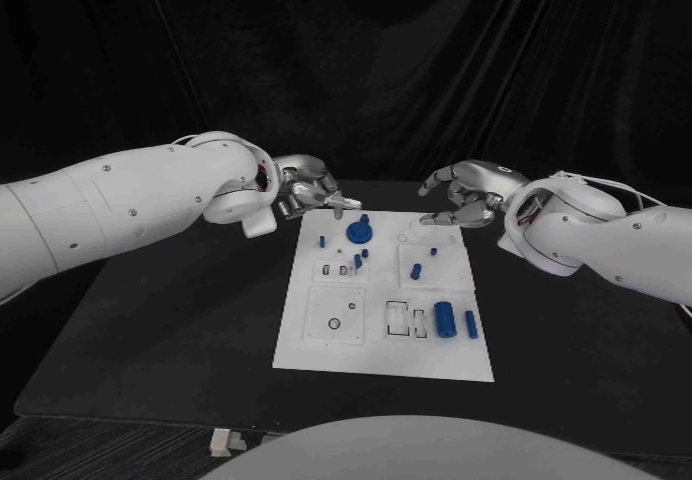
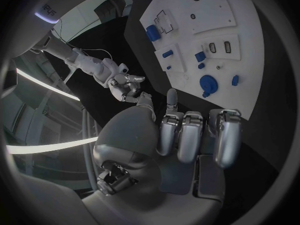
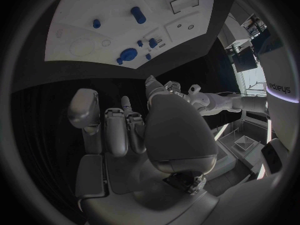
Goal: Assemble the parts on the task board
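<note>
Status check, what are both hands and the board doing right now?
Left hand shut and right hand part open, hovering at the task board's far edge. Blue parts lie on it untouched. Nothing in the way.

Flat white task board [image 1: 378, 352] of matt, smooth plastic appearance, with shallow recesses outlined in black. Small blue parts, including a round blue knob-shaped part [image 1: 359, 234] and a large blue cylinder [image 1: 446, 319], look like smooth moulded plastic with a slight sheen. Black table [image 1: 159, 340]: matt, even surface, low reflection. Black cloth backdrop [image 1: 433, 80] hangs in soft folds. Left hand [image 1: 307, 194] and right hand [image 1: 467, 192]: silver metallic finish, glossy highlights. White arm shells [image 1: 116, 205]: smooth, semi-gloss plastic.
</note>
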Motion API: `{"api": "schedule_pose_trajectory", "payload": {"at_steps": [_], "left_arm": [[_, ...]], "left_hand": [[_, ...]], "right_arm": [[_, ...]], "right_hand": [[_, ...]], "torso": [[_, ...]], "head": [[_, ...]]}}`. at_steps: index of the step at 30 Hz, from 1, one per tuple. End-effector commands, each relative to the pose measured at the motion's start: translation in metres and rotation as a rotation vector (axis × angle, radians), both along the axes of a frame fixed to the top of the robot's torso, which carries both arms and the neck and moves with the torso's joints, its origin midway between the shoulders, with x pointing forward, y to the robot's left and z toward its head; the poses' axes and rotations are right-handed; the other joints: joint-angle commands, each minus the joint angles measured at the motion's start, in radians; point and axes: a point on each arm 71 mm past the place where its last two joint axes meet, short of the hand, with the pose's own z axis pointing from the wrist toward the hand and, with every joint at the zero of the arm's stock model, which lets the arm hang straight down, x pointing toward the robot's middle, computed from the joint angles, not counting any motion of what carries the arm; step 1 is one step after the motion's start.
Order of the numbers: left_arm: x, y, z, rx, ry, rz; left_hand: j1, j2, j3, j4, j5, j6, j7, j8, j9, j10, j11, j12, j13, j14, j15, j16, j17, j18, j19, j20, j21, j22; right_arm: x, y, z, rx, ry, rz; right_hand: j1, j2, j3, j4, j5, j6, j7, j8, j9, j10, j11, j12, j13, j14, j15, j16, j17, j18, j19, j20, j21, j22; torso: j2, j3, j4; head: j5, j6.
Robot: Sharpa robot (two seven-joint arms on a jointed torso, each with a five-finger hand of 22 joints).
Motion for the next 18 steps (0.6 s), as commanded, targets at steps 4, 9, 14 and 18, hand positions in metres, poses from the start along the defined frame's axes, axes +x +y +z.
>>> {"api": "schedule_pose_trajectory", "payload": {"at_steps": [4, 9, 14, 18], "left_arm": [[0.000, -0.008, -0.012, 0.281, 0.085, 0.003], [0.004, -0.016, -0.014, 0.350, 0.094, 0.028], [0.009, -0.018, -0.015, 0.391, 0.097, 0.061], [0.011, -0.021, -0.018, 0.406, 0.100, 0.078]], "left_hand": [[-0.014, 0.010, 0.002, -0.005, 0.012, 0.028, -0.025, 0.025, 0.085, 0.103, -0.027, 0.003, 0.263, 0.105, -0.027, -0.003, 0.263, -0.017, 0.037, -0.021, 0.009, 0.204], [-0.002, 0.011, 0.015, -0.016, 0.031, 0.054, -0.041, 0.035, 0.132, 0.103, -0.042, 0.003, 0.263, 0.105, -0.042, -0.003, 0.263, -0.018, 0.041, -0.035, 0.009, 0.206], [0.012, 0.010, 0.033, -0.029, 0.066, 0.068, -0.052, 0.010, 0.160, 0.103, -0.055, 0.003, 0.263, 0.105, -0.056, -0.003, 0.263, -0.013, 0.025, -0.049, 0.002, 0.192], [0.015, 0.008, 0.044, -0.035, 0.078, 0.074, -0.054, -0.036, 0.164, 0.103, -0.058, 0.003, 0.263, 0.105, -0.062, -0.003, 0.263, -0.010, 0.012, -0.056, -0.004, 0.180]], "right_arm": [[0.001, 0.000, -0.009, -0.024, 0.051, -0.020], [0.000, 0.000, -0.014, -0.031, 0.067, -0.021], [0.000, 0.002, -0.018, -0.035, 0.079, -0.020], [0.000, 0.002, -0.021, -0.037, 0.088, -0.021]], "right_hand": [[-0.004, 0.016, 0.001, -0.003, 0.015, -0.003, -0.004, 0.015, 0.003, 0.077, 0.005, 0.002, 0.239, 0.058, 0.002, -0.003, 0.161, -0.013, 0.001, -0.001, -0.006, 0.135], [-0.006, 0.020, -0.001, -0.005, 0.025, -0.006, -0.004, 0.022, 0.004, 0.077, 0.005, 0.002, 0.239, 0.058, 0.002, -0.004, 0.161, -0.013, 0.000, -0.001, -0.006, 0.135], [-0.007, 0.023, -0.002, -0.006, 0.032, -0.007, -0.003, 0.026, 0.004, 0.076, 0.005, 0.002, 0.239, 0.058, 0.002, -0.005, 0.160, -0.012, 0.000, -0.001, -0.008, 0.135], [-0.008, 0.024, -0.002, -0.006, 0.034, -0.007, -0.003, 0.028, 0.004, 0.076, 0.005, 0.002, 0.238, 0.058, 0.002, -0.004, 0.160, -0.012, 0.000, -0.001, -0.008, 0.135]], "torso": [[0.003, -0.0038, -0.0059], [0.005, -0.0019, -0.0130], [0.008, -0.0002, -0.0200], [0.008, 0.0018, -0.0234]], "head": [[0.010, 0.000], [0.020, 0.000], [0.028, 0.000], [0.035, 0.000]]}}
